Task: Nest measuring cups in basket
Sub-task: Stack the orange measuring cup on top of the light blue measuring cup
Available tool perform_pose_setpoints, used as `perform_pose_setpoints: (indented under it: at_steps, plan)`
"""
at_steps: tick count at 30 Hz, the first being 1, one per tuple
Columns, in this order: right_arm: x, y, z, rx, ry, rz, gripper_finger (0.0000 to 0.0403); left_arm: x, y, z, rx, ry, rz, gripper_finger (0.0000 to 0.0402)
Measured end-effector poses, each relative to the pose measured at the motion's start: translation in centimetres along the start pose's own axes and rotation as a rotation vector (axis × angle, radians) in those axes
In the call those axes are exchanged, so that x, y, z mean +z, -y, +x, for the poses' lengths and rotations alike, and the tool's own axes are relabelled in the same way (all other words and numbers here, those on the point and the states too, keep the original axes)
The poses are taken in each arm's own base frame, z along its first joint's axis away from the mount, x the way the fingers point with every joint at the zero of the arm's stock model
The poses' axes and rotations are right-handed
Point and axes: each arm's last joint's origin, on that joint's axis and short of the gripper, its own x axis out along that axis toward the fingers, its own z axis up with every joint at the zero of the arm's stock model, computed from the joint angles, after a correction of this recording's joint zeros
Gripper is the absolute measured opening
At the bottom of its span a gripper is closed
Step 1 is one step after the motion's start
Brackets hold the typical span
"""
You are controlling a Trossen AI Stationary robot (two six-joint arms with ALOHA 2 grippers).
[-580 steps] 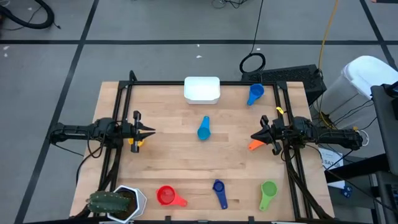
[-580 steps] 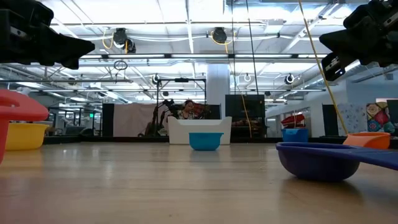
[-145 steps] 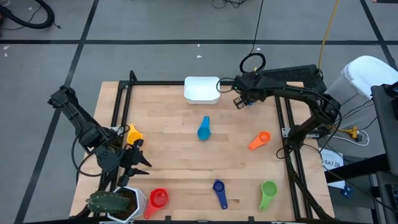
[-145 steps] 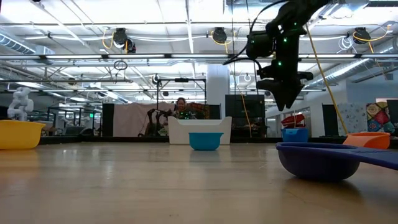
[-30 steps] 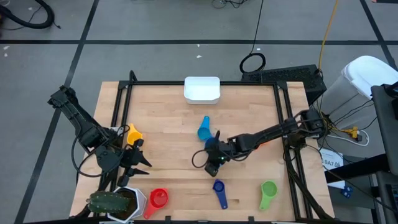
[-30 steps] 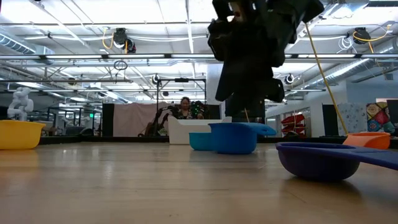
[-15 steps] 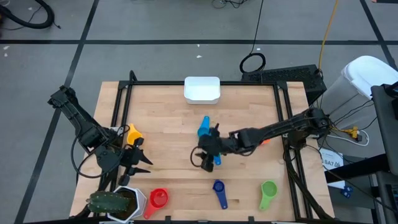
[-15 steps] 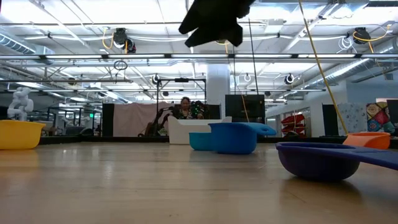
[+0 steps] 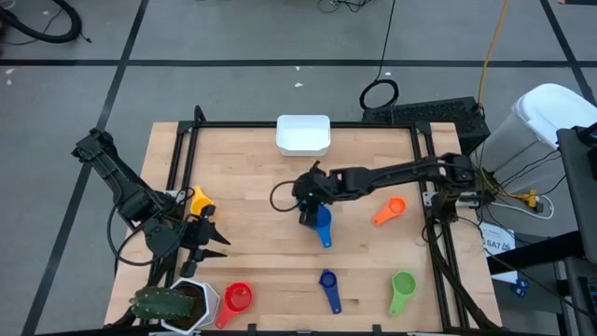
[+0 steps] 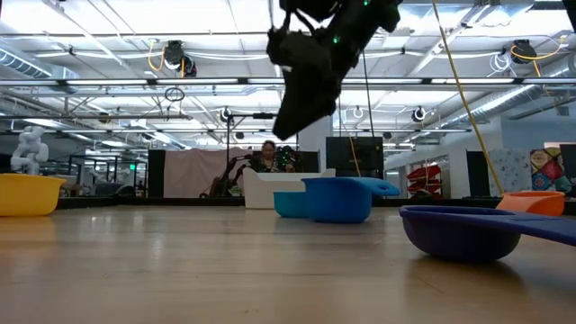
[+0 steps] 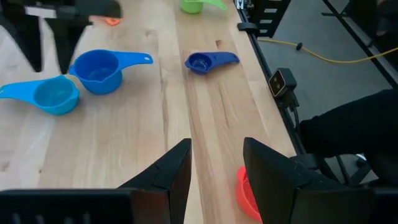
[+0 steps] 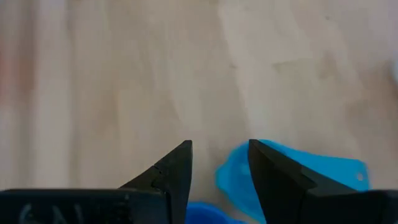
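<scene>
two blue cups (image 9: 320, 222) lie mid-surface under the right gripper (image 9: 305, 200), jaws parted and empty; the left gripper's (image 9: 213, 241) likewise.

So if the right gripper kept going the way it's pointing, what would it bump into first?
Probably the light blue measuring cup. The right gripper points down over the table with open, empty fingers, and that cup lies just ahead of them. Depth is hard to judge, so it might meet bare wood instead.

Overhead, table-level, two wrist views.
</scene>
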Motion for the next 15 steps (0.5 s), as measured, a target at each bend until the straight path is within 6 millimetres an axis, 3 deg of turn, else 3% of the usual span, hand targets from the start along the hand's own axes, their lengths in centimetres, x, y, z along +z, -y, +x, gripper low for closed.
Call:
perform_pose_setpoints:
  at_steps: [8, 11, 15]
  plan:
    - [0.1, 2.5, 0.3, -0.051, -0.022, -0.069, 0.0148, 0.0, 0.0, 0.0, 0.000, -0.001, -0.015, 0.0150]
    - [-0.7, 3.9, 0.3, -0.085, -0.117, -0.044, 0.0148, 0.0, 0.0, 0.0, 0.000, 0.000, -0.023, 0.0150]
    - [-2.5, 5.8, -0.4, -0.260, -0.305, 0.052, 0.0148, 0.0, 0.0, 0.0, -0.003, -0.001, -0.025, 0.0150]
